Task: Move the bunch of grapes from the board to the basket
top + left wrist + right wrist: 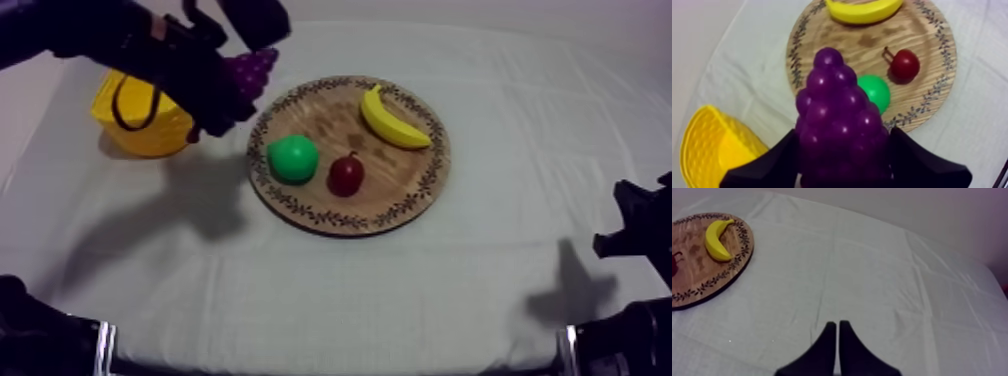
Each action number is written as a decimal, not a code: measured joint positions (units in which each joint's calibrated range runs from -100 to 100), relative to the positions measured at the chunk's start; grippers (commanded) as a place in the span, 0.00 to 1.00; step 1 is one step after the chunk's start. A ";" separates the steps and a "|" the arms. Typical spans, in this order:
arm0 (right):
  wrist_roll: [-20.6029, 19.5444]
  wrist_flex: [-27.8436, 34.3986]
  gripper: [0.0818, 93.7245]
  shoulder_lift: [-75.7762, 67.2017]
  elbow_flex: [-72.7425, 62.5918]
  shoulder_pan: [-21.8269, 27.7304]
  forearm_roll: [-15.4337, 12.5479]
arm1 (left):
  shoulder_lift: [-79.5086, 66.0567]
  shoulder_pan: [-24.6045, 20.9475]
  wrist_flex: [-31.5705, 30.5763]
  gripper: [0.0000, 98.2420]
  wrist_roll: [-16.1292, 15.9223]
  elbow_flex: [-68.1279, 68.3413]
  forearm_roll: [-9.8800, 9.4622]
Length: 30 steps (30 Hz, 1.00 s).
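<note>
Our left gripper has its fingers pinching the bunch of grapes, held clear of the wooden board, between its rim and the yellow basket, above the counter. On the board lie the banana, pear and small red fruit, each apart from the others. Our right gripper sits low at its side over the counter, fingers pressed together on nothing.

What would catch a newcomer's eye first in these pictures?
The purple bunch of grapes stands out, clamped in my left gripper between the yellow basket and the wooden board. On the board lie a banana, a green pear and a small red fruit.
</note>
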 measured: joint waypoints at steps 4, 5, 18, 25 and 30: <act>0.00 0.00 0.00 0.00 0.00 0.00 0.00 | -4.69 -3.65 1.23 0.43 -1.03 4.13 2.49; 0.00 0.00 0.00 0.00 0.00 0.00 0.00 | -5.91 -4.63 1.58 0.43 -1.09 5.12 2.79; -0.06 0.00 0.00 0.00 0.00 0.00 0.00 | -11.97 -16.87 3.48 0.42 -0.22 9.48 4.04; -0.06 0.00 0.00 0.00 0.00 0.00 0.00 | -5.89 -19.87 3.54 0.43 1.65 1.91 3.32; -0.06 0.00 0.00 0.00 0.00 0.00 0.00 | -0.73 -20.22 3.87 0.43 3.49 -4.87 2.42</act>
